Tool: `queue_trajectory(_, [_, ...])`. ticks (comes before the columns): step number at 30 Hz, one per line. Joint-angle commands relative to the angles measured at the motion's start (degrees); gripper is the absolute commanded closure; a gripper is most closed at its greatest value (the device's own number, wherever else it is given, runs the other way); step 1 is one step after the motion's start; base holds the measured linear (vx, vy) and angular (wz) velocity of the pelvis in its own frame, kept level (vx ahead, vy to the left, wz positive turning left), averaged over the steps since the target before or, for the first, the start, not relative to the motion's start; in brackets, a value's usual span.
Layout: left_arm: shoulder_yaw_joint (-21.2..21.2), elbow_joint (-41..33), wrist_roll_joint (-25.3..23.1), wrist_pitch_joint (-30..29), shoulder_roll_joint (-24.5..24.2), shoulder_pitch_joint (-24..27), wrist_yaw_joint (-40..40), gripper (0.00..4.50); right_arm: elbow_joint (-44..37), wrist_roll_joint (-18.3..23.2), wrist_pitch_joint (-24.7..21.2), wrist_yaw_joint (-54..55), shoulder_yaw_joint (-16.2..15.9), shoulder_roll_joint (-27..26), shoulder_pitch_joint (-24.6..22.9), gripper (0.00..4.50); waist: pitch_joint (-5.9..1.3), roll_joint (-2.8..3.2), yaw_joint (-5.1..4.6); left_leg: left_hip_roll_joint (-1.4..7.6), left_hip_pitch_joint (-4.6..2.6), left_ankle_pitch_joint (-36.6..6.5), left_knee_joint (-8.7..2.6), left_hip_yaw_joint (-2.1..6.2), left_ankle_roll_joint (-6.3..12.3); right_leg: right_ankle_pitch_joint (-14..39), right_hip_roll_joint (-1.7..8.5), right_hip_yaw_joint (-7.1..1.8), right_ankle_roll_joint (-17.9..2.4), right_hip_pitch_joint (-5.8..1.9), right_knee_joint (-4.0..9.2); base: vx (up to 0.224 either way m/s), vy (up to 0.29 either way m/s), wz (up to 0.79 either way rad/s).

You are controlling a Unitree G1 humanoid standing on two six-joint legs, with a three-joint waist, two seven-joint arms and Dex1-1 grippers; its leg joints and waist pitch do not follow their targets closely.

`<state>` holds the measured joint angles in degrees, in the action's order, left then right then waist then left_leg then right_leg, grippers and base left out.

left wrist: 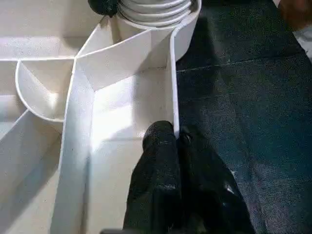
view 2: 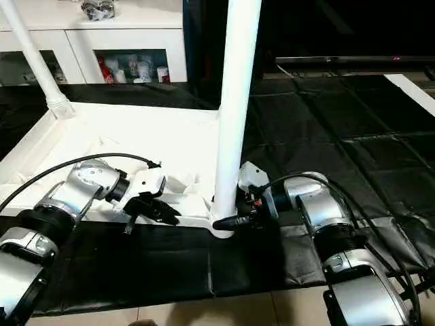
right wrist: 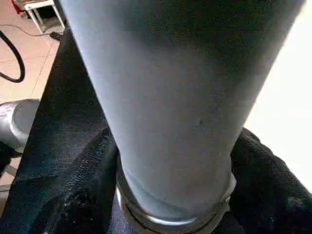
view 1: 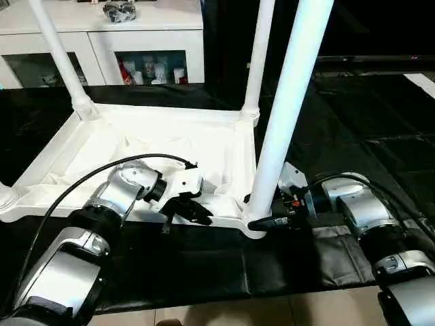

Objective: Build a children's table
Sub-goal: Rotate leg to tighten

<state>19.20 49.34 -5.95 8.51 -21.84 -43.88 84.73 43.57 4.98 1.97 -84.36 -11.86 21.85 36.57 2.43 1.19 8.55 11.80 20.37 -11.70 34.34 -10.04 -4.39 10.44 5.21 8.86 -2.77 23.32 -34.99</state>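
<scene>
The left hand (view 1: 185, 207) clenches the upturned table top's (view 1: 143, 146) near rim, steadying it. The right hand (view 2: 234, 219) straddles the corner leg's (view 1: 289, 109) base; whether it grips cannot be told.

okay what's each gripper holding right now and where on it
The left gripper is shut on the tabletop, pinching its near rim wall. The right gripper reaches to the base of the near leg, at the corner socket; a firm hold cannot be told.

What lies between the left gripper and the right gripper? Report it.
The tabletop's near rim and the base of the near leg, in the left eye view.
</scene>
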Motion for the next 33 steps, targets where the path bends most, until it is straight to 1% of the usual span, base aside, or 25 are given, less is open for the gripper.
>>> queue_trajectory(1, [1.1,0.2,-0.5,1.3,-0.1,-2.1,1.9,4.5,0.2,0.5,0.1,0.2,-0.1,-0.4,0.6,1.69,-4.01,-0.22,-0.11,2.29,0.04,-5.8,-3.54,0.55,5.09,9.7,4.58,-4.27,-9.7,-3.91,3.96,0.0,0.0,0.0])
queue_trajectory(4, [0.4,0.7,-0.1,0.3,0.3,-2.4,0.7,4.5,0.0,1.5,-0.9,1.1,0.9,-1.1,0.2,1.73,-4.06,-0.21,-0.09,2.3,0.02,-5.6,-3.53,0.57,4.98,9.7,4.54,-4.25,-9.6,-3.93,3.93,0.0,0.0,0.0])
queue_trajectory(7, [-0.5,0.8,0.3,-1.4,0.9,-2.4,-1.5,4.5,-1.6,2.5,-2.3,2.8,1.8,-2.1,-1.6,1.75,-4.06,-0.16,-0.02,2.46,-0.05,-5.3,-3.55,0.62,4.97,9.0,4.64,-4.29,-9.9,-3.88,3.84,0.0,0.0,0.0])
queue_trajectory(8, [-1.1,0.8,0.6,-2.4,1.4,-2.4,-2.6,4.5,-1.9,2.7,-2.4,4.3,2.3,-2.6,-2.3,1.75,-4.04,-0.3,-0.11,2.45,0.0,-5.5,-3.56,0.56,4.86,9.0,4.62,-4.32,-9.9,-3.91,3.85,0.0,0.0,0.0])
queue_trajectory(10, [-2.8,0.8,1.5,-5.5,2.9,-2.6,-7.1,4.5,-2.9,3.9,-4.4,9.4,4.3,-4.7,-3.8,1.75,-3.94,-0.22,-0.07,2.47,-0.11,-5.9,-3.62,0.57,4.41,10.0,4.67,-4.29,-9.7,-3.86,4.05,0.0,0.0,0.0])
queue_trajectory(11, [-3.6,0.9,1.8,-7.0,3.8,-2.8,-9.2,4.5,-2.6,3.8,-5.0,13.2,5.3,-5.9,-4.0,1.75,-3.89,-0.34,-0.19,2.37,0.0,-6.0,-3.69,0.63,4.02,11.2,4.66,-4.23,-9.3,-3.99,4.14,0.0,0.0,0.0])
queue_trajectory(12, [-4.3,0.8,2.0,-8.8,4.8,-2.9,-11.8,4.5,-1.6,3.5,-5.9,18.8,6.5,-7.6,-3.8,1.76,-3.9,-0.34,-0.28,2.34,-0.1,-6.1,-3.7,0.59,3.71,11.8,4.65,-4.22,-9.0,-3.91,4.22,0.0,0.0,0.0])
queue_trajectory(13, [-4.6,0.7,1.8,-10.3,5.7,-3.0,-14.3,4.5,-0.5,3.1,-6.1,24.0,7.6,-9.3,-3.5,1.76,-3.78,-0.16,-0.49,2.29,-0.17,-6.6,-3.84,0.67,2.92,13.5,4.7,-4.15,-8.6,-3.8,4.43,0.0,0.0,0.0])
queue_trajectory(14, [-4.9,0.7,1.4,-11.6,6.7,-3.1,-17.0,4.5,0.5,2.9,-6.1,28.8,8.6,-11.1,-3.1,1.76,-3.72,-0.5,-0.93,2.07,-0.04,-6.9,-3.93,0.71,2.23,15.5,4.75,-4.04,-7.8,-3.97,4.72,0.0,0.0,0.0])
queue_trajectory(15, [-5.0,0.7,1.2,-12.4,7.3,-3.2,-18.6,4.5,1.1,2.9,-6.1,31.4,9.1,-12.1,-2.9,1.76,-3.68,-0.27,-1.24,2.06,-0.09,-6.9,-4.03,0.81,1.46,16.9,4.85,-4.07,-7.3,-3.88,4.86,0.0,0.0,0.0])
queue_trajectory(16, [-5.7,0.5,1.2,-14.6,8.8,-3.6,-22.0,4.5,2.0,3.1,-6.6,35.5,10.0,-14.1,-2.4,1.76,-3.64,-0.36,-1.51,1.95,-0.11,-7.0,-4.05,0.77,1.48,17.4,4.79,-4.06,-7.1,-3.89,5.09,0.0,0.0,0.0])
queue_trajectory(17, [-6.1,0.3,1.3,-15.8,9.8,-3.8,-23.8,4.5,2.6,3.1,-6.8,38.0,10.4,-15.2,-2.0,1.76,-3.67,-0.35,-1.92,1.87,-0.02,-6.5,-3.98,0.74,1.54,16.6,4.84,-4.16,-7.5,-3.96,5.02,0.0,0.0,0.0])
queue_trajectory(18, [-7.4,-0.4,1.7,-19.5,12.4,-4.5,-28.8,4.5,3.9,2.9,-7.6,45.0,11.5,-18.4,-1.0,1.76,-3.77,-0.35,-2.05,1.82,-0.05,-6.1,-3.91,0.68,1.68,16.1,4.74,-4.19,-7.6,-3.98,4.97,0.0,0.0,0.0])
queue_trajectory(19, [-7.4,-0.4,1.7,-19.5,12.4,-4.5,-28.8,4.5,3.9,2.9,-7.6,45.0,11.5,-18.4,-1.0,1.76,-3.66,-0.11,-2.43,2.02,-0.14,-5.5,-4.03,0.79,1.34,15.0,4.79,-4.25,-8.4,-3.78,4.86,0.0,0.0,0.0])
queue_trajectory(20, [-8.3,-1.6,1.9,-22.5,14.5,-4.9,-32.2,4.5,4.3,2.3,-8.8,50.4,12.5,-20.8,-0.2,1.76,-3.76,-0.3,-2.61,1.79,-0.07,-5.2,-3.89,0.63,1.77,14.1,4.64,-4.27,-8.5,-3.96,4.81,0.0,0.0,0.0])
queue_trajectory(21, [-8.6,-2.5,2.1,-23.6,15.9,-5.0,-33.7,4.5,4.7,2.3,-9.5,52.7,12.9,-22.2,0.5,1.76,-3.79,-0.19,-2.69,1.89,-0.09,-4.6,-3.94,0.72,1.93,13.1,4.72,-4.29,-8.9,-3.95,4.66,0.0,0.0,0.0])
queue_trajectory(22, [-8.5,-5.4,2.5,-25.7,18.0,-4.5,-34.7,4.5,5.2,1.4,-8.7,53.7,12.0,-24.1,1.3,1.76,-3.83,-0.24,-2.69,1.8,-0.13,-4.6,-3.86,0.63,2.11,13.0,4.76,-4.23,-9.1,-3.98,4.72,0.0,0.0,0.0])
queue_trajectory(23, [-8.1,-7.4,2.6,-26.6,19.1,-4.0,-34.8,4.5,5.3,0.1,-7.5,54.0,10.9,-24.7,1.5,1.76,-3.87,-0.2,-2.7,1.85,-0.06,-4.2,-3.79,0.61,2.62,11.7,4.78,-4.3,-9.4,-4.04,4.57,0.0,0.0,0.0])
queue_trajectory(24, [-8.1,-7.4,2.6,-26.6,19.1,-4.0,-34.8,4.5,5.3,0.1,-7.5,54.0,10.9,-24.7,1.5,1.76,-3.89,-0.31,-2.69,1.84,-0.01,-3.9,-3.76,0.61,3.0,11.0,4.72,-4.28,-9.6,-4.03,4.51,0.0,0.0,0.0])
queue_trajectory(25, [-7.6,-8.3,2.6,-26.9,19.3,-3.6,-34.5,4.5,5.3,-0.6,-6.7,53.8,10.4,-24.8,1.3,1.41,-3.88,-0.44,-2.76,1.68,0.17,-3.4,-3.7,0.56,3.89,9.8,4.56,-4.26,-9.7,-4.15,4.39,0.0,0.0,0.0])
queue_trajectory(26, [-7.0,-8.9,2.4,-26.6,19.0,-3.1,-33.9,4.5,5.3,-1.0,-5.4,53.2,10.1,-24.3,0.7,1.2,-3.98,-0.36,-2.74,1.78,0.23,-3.1,-3.64,0.58,4.51,8.5,4.6,-4.31,-10.0,-4.15,4.19,0.0,0.0,0.0])
queue_trajectory(27, [-7.0,-8.9,2.4,-26.5,19.0,-3.1,-33.9,4.5,5.3,-1.0,-5.4,53.2,10.1,-24.3,0.7,1.06,-4.0,-0.42,-2.77,1.72,0.18,-2.9,-3.58,0.54,5.06,7.2,4.59,-4.36,-10.4,-4.15,4.07,0.0,0.0,0.0])
queue_trajectory(29, [-6.7,-8.4,1.7,-25.2,18.0,-2.9,-33.4,4.5,5.3,-1.1,-4.8,52.4,10.1,-23.4,0.0,0.97,-3.95,-0.45,-2.81,1.75,0.24,-2.7,-3.58,0.55,5.73,6.5,4.57,-4.33,-10.6,-4.16,4.0,0.0,0.0,0.0])
queue_trajectory(32, [-7.0,-9.3,1.6,-25.6,16.2,-2.1,-32.8,4.5,4.6,-1.8,-3.2,51.6,10.1,-21.5,-1.0,0.62,-3.87,-0.43,-2.83,1.8,0.25,-3.5,-3.63,0.56,5.76,7.9,4.67,-4.32,-10.3,-4.24,4.18,0.0,0.0,0.0])
queue_trajectory(33, [-7.0,-9.4,1.6,-25.6,16.0,-2.0,-32.7,4.5,4.5,-1.8,-3.0,51.5,10.1,-21.3,-1.1,0.62,-3.86,-0.42,-2.85,1.85,0.26,-3.7,-3.65,0.58,5.65,8.2,4.72,-4.32,-10.2,-4.24,4.17,0.0,0.0,0.0])
